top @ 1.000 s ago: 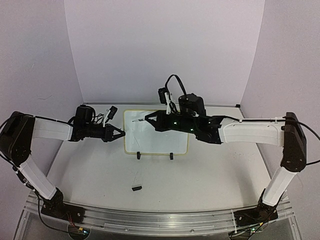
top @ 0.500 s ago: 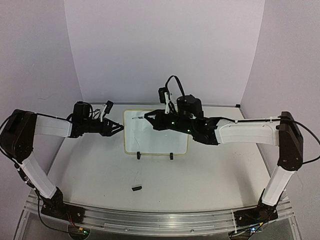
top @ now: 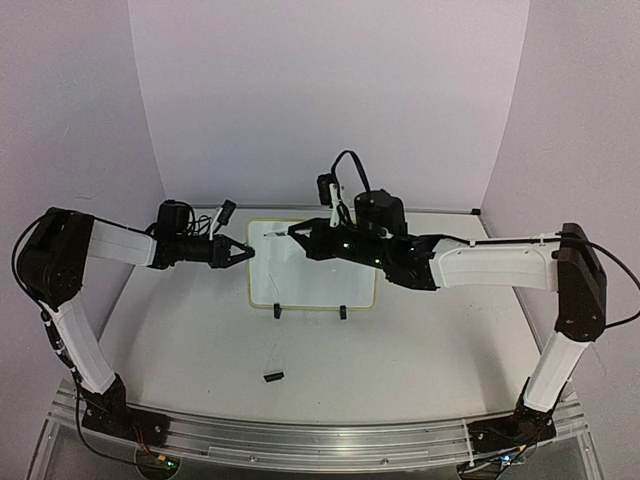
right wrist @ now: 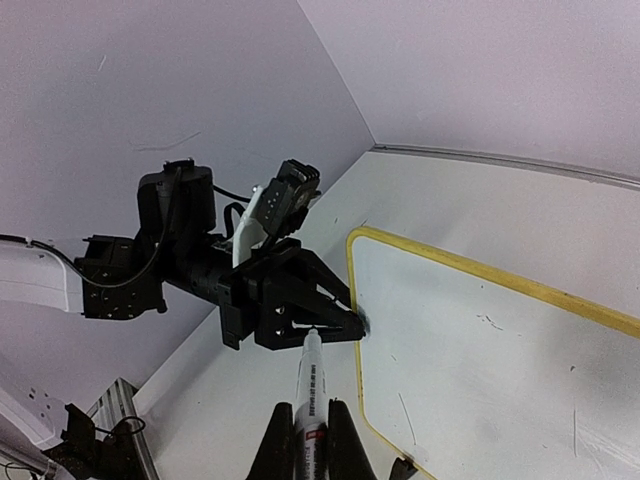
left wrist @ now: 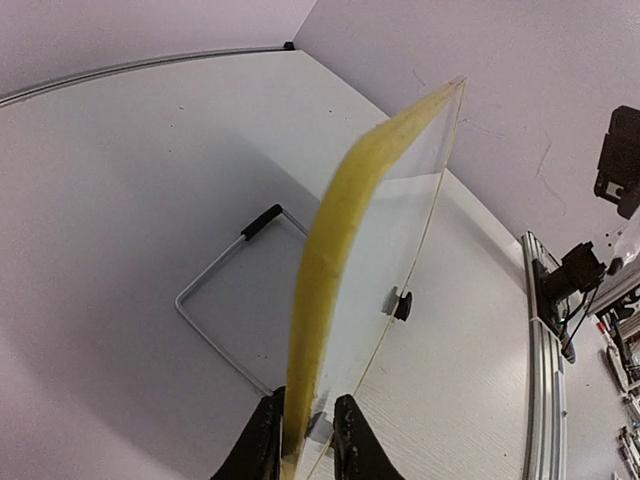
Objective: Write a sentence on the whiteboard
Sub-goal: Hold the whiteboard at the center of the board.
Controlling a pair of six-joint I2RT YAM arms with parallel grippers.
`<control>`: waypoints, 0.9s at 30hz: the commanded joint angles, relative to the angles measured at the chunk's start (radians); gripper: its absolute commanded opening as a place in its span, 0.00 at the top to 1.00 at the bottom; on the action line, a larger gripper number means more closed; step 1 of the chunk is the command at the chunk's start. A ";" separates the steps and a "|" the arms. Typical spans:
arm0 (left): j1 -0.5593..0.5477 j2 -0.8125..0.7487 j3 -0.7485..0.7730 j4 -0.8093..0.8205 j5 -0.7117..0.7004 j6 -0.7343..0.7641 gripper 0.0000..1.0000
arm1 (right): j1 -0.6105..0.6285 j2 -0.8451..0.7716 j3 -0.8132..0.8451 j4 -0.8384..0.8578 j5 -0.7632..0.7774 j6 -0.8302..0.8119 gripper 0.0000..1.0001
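The whiteboard [top: 315, 280] stands near the middle of the table, white with a pale yellow rim [left wrist: 335, 230]. My left gripper [top: 246, 253] is shut on the board's left edge, one finger on each face [left wrist: 305, 445]. My right gripper [right wrist: 310, 440] is shut on a white marker [right wrist: 311, 385] and hovers over the board's upper left [top: 293, 233]. The marker's tip points at the left gripper [right wrist: 300, 312], just off the rim. The sentence is not in view; the board face [right wrist: 480, 330] shows only a few faint short strokes.
A small black cap [top: 272, 376] lies on the table in front of the board. Two black clip feet [top: 278, 312] [top: 343, 313] hold the board's lower edge. A wire stand [left wrist: 215, 300] lies behind the board. Walls close in the back and both sides.
My left gripper moved right to the board's left edge, opened briefly and closed on the rim. The right gripper with the marker shifted slightly left, then held.
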 commanded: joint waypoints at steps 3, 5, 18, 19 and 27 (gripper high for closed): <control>-0.002 -0.024 -0.021 0.064 0.068 -0.022 0.88 | 0.006 -0.038 -0.012 0.038 0.002 -0.001 1.00; -0.010 -0.034 -0.040 0.067 0.066 -0.025 0.90 | 0.007 -0.038 -0.014 0.038 0.001 -0.003 1.00; -0.036 -0.071 -0.120 0.071 0.060 -0.027 0.98 | 0.007 0.019 0.027 0.044 -0.020 -0.006 1.00; -0.036 -0.071 -0.124 0.072 0.059 -0.025 0.99 | 0.007 0.030 0.035 0.047 -0.023 -0.003 1.00; -0.036 -0.068 -0.133 0.074 0.053 -0.012 1.00 | 0.006 0.109 0.110 0.056 -0.066 0.032 1.00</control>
